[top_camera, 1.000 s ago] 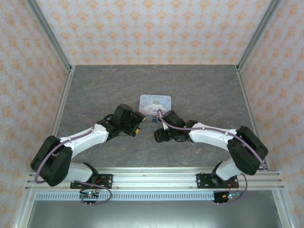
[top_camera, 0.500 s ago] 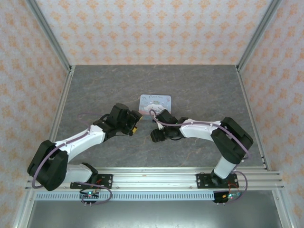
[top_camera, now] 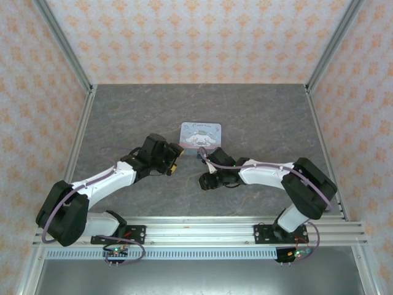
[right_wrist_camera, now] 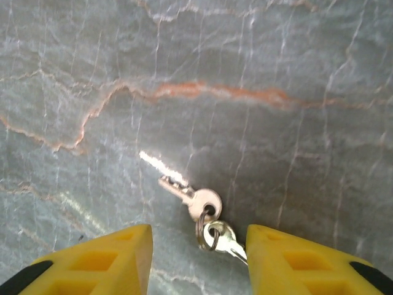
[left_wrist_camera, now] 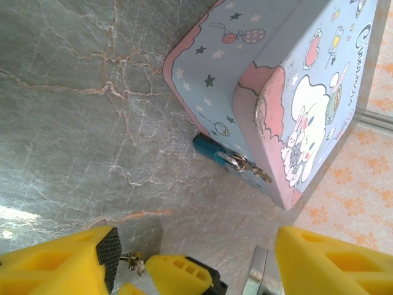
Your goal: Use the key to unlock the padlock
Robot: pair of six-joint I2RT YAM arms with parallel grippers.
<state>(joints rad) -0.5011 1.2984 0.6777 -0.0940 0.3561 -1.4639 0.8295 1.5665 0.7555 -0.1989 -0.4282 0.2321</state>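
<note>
The released jaws of the right gripper (right_wrist_camera: 198, 238) straddle the key (right_wrist_camera: 195, 200) on the counter (right_wrist_camera: 276, 74), ready to pinch it, while the left gripper (left_wrist_camera: 196, 246), also released, faces the padlock (left_wrist_camera: 212, 149) on the tin (left_wrist_camera: 245, 74).

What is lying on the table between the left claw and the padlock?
Nothing. In the left wrist view, the stretch from the left claw to the padlock, which sits against the tin, is bare grey table.

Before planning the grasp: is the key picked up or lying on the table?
Lying on the table. The key rests flat, untouched, between the fingers of the right gripper.
</note>
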